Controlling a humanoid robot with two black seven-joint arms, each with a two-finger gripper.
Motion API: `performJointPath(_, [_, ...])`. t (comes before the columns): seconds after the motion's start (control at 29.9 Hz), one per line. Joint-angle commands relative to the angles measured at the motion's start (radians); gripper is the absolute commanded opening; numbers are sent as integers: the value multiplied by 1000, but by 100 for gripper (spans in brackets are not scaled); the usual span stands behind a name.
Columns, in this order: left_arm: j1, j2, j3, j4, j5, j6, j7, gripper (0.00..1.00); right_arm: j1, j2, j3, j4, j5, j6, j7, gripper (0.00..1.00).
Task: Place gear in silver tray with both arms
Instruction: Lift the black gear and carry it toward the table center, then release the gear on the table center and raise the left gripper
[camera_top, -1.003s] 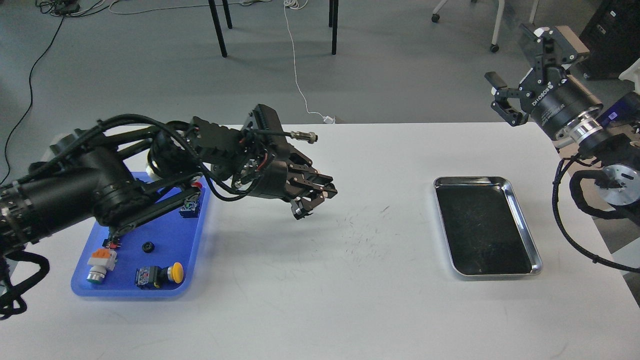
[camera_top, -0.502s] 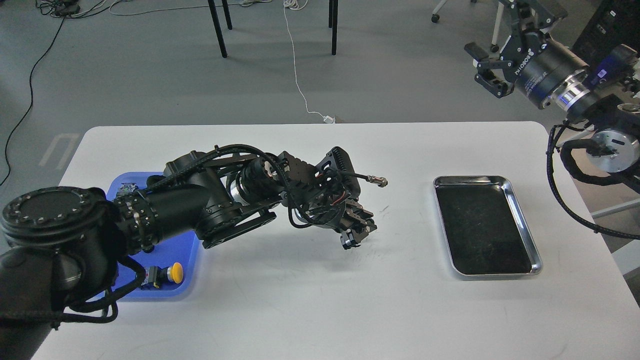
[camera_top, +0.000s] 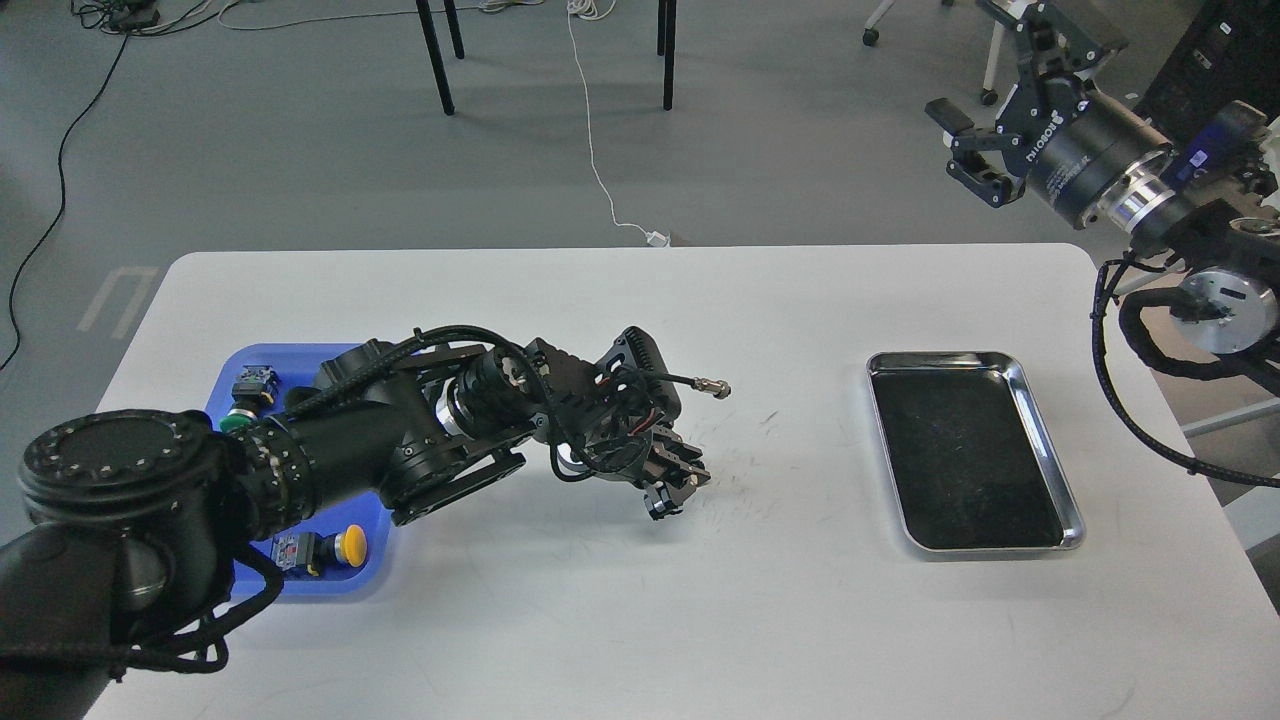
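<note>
The silver tray (camera_top: 972, 452) lies empty on the right part of the white table. My left arm reaches from the left across the blue tray, and its gripper (camera_top: 672, 492) points down, just above the table's middle, well left of the silver tray. Its fingers are dark and close together, so I cannot tell whether they hold anything. No gear shows anywhere; my arm covers much of the blue tray. My right gripper (camera_top: 963, 142) is open and empty, raised high beyond the table's far right corner.
The blue plastic tray (camera_top: 330, 578) sits at the left, with a yellow push button (camera_top: 338, 545) and a green-capped switch (camera_top: 238, 420) showing around my arm. Scratch marks cross the table's middle. Chair legs and cables are on the floor behind.
My left gripper stayed near the table's middle, moving only a little right while dropping lower. My right gripper rose and moved away from the table.
</note>
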Motion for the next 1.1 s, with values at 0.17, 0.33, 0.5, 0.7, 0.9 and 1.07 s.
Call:
performJointPath(0.17, [-22, 0, -18, -28, 0, 55, 0, 86, -3, -3, 0, 0, -2, 0, 0, 99])
performJointPath(0.33, [-65, 153, -92, -138, -116, 64, 0, 92, -46, -15, 2, 2, -2, 3, 0, 99])
performJointPath(0.5, [-38, 348, -185, -275, -522, 69, 0, 93, -133, -37, 12, 22, -12, 8, 0, 99])
performJointPath(0.7, [220, 528, -377, -459, -1121, 67, 0, 97, -183, -38, 3, 29, -154, 16, 0, 99])
performJointPath(0.9, [571, 506, -736, -544, -1327, 60, 0, 98, -118, -57, -73, 28, -558, 62, 0, 99])
performJointPath(1.07, [690, 437, -911, -544, -1355, 67, 0, 98, 162, -13, -401, 29, -782, 76, 0, 99])
